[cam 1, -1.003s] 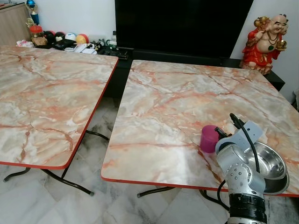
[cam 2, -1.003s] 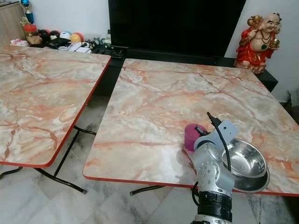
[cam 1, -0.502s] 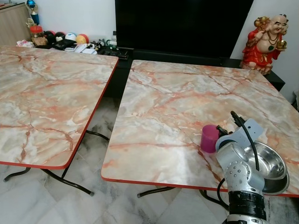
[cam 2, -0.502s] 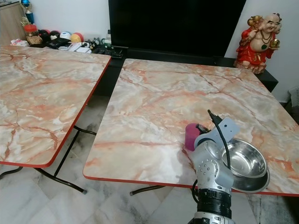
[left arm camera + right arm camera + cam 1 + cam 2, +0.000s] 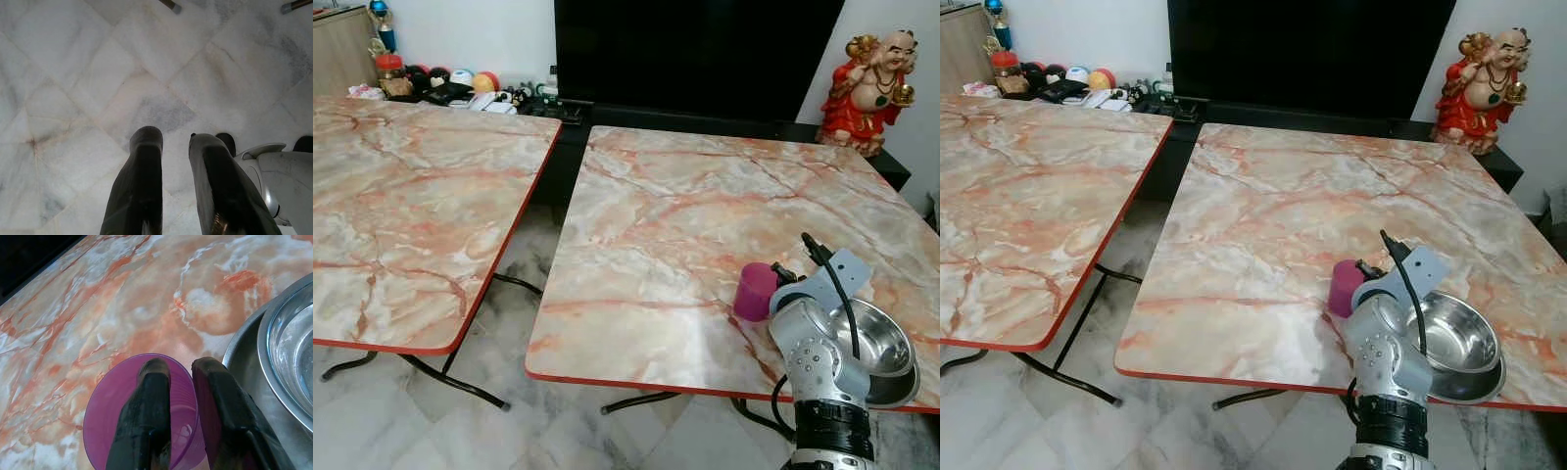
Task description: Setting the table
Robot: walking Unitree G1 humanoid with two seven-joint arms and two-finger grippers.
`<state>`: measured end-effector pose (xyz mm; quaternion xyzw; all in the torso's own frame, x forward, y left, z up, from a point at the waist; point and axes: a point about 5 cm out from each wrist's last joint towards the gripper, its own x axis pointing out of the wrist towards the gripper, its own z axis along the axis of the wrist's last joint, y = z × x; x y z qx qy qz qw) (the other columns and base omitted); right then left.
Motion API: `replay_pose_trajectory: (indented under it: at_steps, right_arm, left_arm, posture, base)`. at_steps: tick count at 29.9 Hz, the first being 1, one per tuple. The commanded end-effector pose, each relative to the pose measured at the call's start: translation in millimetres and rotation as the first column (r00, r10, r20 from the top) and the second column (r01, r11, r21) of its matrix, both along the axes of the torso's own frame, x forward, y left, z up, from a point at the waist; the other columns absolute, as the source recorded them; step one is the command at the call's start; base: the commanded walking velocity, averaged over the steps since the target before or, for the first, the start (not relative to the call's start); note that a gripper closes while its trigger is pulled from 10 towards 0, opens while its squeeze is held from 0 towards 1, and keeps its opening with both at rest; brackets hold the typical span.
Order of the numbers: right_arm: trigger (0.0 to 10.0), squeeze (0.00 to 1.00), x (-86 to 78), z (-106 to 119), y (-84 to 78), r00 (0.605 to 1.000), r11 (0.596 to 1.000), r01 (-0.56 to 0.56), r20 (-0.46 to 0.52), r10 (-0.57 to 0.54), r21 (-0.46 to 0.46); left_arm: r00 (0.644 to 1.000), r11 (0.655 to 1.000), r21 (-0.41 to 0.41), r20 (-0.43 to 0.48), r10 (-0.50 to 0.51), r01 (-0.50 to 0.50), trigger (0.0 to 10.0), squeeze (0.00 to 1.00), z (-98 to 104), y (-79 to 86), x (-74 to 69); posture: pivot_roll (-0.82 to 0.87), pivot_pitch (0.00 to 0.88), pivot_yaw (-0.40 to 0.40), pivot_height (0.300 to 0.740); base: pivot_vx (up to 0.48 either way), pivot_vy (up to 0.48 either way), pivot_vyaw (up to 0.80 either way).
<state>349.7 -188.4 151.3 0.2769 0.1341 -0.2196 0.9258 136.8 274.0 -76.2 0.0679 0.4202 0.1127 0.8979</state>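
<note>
Purple cup (image 5: pixel 142 426) rim apparently between right claw (image 5: pixel 180 377) fingers.

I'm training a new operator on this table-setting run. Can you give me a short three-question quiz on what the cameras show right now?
1. True or false: the right gripper has one finger inside the purple cup and one outside its rim.
2. What sits beside the cup on the table? A) a glass jug B) a steel bowl on a steel plate C) a stack of napkins
3. Fill in: the left gripper hangs idle over the marble ____.

Key
1. True: the fingers straddle the cup's wall.
2. B: the steel bowl rests on a steel plate near the table's front edge.
3. floor.
</note>
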Motion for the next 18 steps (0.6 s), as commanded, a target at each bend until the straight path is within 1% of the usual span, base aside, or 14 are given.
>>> replay_pose_trajectory:
  at_steps: [1,4,6,8,9,14,16,17,18]
  right_arm:
    - [10.0,0.00,0.9,1,-0.6,1.000,1.000,0.005,0.003,-0.005,0.002]
    - [10.0,0.00,1.6,9,-3.3,0.999,0.999,0.025,0.045,-0.024,-0.029]
    - [10.0,0.00,1.7,10,-3.5,0.998,0.999,0.026,0.049,-0.024,-0.034]
    - [10.0,0.00,2.0,12,-3.4,0.998,0.999,0.024,0.061,-0.021,-0.039]
    - [10.0,0.00,2.4,15,-0.9,0.997,0.999,0.005,0.080,-0.002,-0.044]
    - [10.0,0.00,2.4,19,0.6,0.995,0.998,-0.001,0.100,0.008,-0.069]
    - [10.0,0.00,3.1,25,-1.4,0.991,0.989,-0.005,0.131,0.025,-0.149]
    - [10.0,0.00,3.1,25,-1.4,0.991,0.989,-0.005,0.131,0.025,-0.149]
    - [10.0,0.00,4.5,34,-0.4,0.980,0.971,-0.043,0.177,0.086,-0.236]
  left_arm:
    - [1.000,1.000,-0.007,-0.010,0.004,-0.004,10.0,0.00,-1,0.1,-2.2]
    - [1.000,1.000,-0.006,-0.010,0.005,-0.005,10.0,0.00,-1,0.5,-2.2]
    - [1.000,1.000,-0.006,-0.010,0.005,-0.005,10.0,0.00,-1,0.6,-2.1]
    - [1.000,1.000,-0.006,-0.011,0.004,-0.004,10.0,0.00,-1,0.6,-2.1]
    - [1.000,1.000,-0.007,-0.011,0.003,-0.003,10.0,0.00,-1,0.6,-1.8]
    - [1.000,1.000,-0.008,-0.009,0.003,-0.003,10.0,0.00,-1,0.4,-1.2]
    - [1.000,1.000,-0.007,-0.007,0.005,-0.005,10.0,0.00,-1,0.6,-1.0]
    - [1.000,1.000,-0.007,-0.007,0.005,-0.005,10.0,0.00,-1,0.6,-1.0]
    - [1.000,1.000,-0.005,-0.006,0.006,-0.006,10.0,0.00,0,1.2,-0.8]
  posture:
    - [0.11,0.027,-0.098,0.740]
    - [0.10,0.026,-0.096,0.740]
    - [0.10,0.026,-0.096,0.740]
    - [0.10,0.025,-0.096,0.740]
    - [0.10,0.024,-0.095,0.740]
    - [0.11,0.022,-0.095,0.740]
    - [0.10,0.021,-0.095,0.740]
    - [0.10,0.021,-0.095,0.740]
    - [0.10,0.019,-0.092,0.740]
  base:
    - [0.000,0.000,0.00]
    - [0.000,0.000,0.00]
    - [0.000,0.000,0.00]
    - [0.000,0.000,0.00]
    - [0.000,0.000,0.00]
    - [0.000,0.000,0.00]
    - [0.000,0.000,0.00]
    - [0.000,0.000,0.00]
    - [0.000,0.000,0.00]
